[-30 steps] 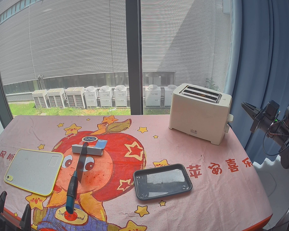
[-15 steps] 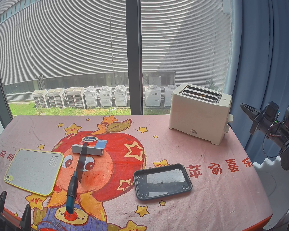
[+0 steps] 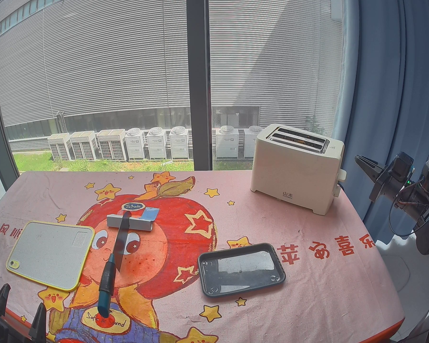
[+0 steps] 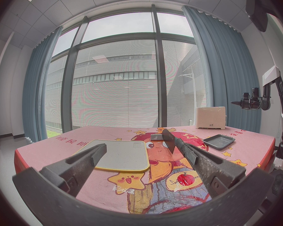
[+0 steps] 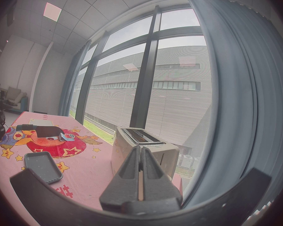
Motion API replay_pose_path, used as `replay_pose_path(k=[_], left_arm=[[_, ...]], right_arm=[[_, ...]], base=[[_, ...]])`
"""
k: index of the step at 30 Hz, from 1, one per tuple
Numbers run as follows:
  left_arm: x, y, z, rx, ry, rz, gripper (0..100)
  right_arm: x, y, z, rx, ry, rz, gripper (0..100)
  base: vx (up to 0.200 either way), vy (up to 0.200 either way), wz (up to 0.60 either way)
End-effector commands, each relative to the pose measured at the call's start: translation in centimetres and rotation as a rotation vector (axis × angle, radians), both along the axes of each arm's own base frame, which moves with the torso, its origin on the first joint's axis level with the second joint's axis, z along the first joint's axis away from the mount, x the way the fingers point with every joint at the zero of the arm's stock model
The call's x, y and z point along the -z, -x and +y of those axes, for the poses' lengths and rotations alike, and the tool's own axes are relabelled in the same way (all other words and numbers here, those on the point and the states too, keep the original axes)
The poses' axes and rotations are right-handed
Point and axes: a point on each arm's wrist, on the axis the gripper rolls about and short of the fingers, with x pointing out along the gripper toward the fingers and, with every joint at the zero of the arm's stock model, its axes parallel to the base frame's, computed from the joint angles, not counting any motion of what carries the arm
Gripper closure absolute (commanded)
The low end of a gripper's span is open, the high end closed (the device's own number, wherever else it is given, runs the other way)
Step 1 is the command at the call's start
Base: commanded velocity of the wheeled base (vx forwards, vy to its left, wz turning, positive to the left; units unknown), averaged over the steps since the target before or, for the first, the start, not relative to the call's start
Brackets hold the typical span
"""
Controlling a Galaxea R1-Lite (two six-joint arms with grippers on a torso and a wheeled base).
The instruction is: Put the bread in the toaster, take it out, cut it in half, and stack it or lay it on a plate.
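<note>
Judging by how things lay, the task was at an early stage, with only its first step apparently done. A brownish strip that looked like the bread (image 3: 300, 142) sat low in one slot of the cream toaster (image 3: 295, 172), which stood at the far right of the surface (image 3: 281, 215). It could not be told whether the bread was toasted. The right gripper (image 3: 367, 162) hung off the surface's right edge, near the toaster's lever side and apart from it. Its fingers (image 5: 132, 167) were pressed together with nothing visible between them but a thin slit. The left gripper (image 3: 21, 301) sat low at the near left corner, fingers (image 4: 85, 160) spread wide and empty, close to the cutting board (image 3: 50, 253). That board lay bare at the left. Just beside it, the knife (image 3: 114, 258) lay with its blade propped on a small grey block (image 3: 131, 221) and its handle pointing toward the robot. The black tray (image 3: 240, 268), seemingly the plate, lay bare near the middle. What remained was lifting the bread out, carrying it to the board, halving it with the knife and laying the halves on the tray.
</note>
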Motion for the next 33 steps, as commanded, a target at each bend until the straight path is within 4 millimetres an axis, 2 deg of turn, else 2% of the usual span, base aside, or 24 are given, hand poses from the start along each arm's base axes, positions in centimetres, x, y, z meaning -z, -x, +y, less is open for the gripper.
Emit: replay_pose_path(k=[1,33], left_arm=[[0.53,-0.01,0.00,0.001,0.000,0.002,0],[0.53,-0.01,0.00,0.000,-0.001,0.002,0]], right_arm=[[0.07,0.02,0.02,-0.001,0.001,0.002,100],[0.21,0.61,0.34,-0.011,0.012,0.008,100]], base=[[0.000,0.000,0.00],[0.000,0.000,0.00]])
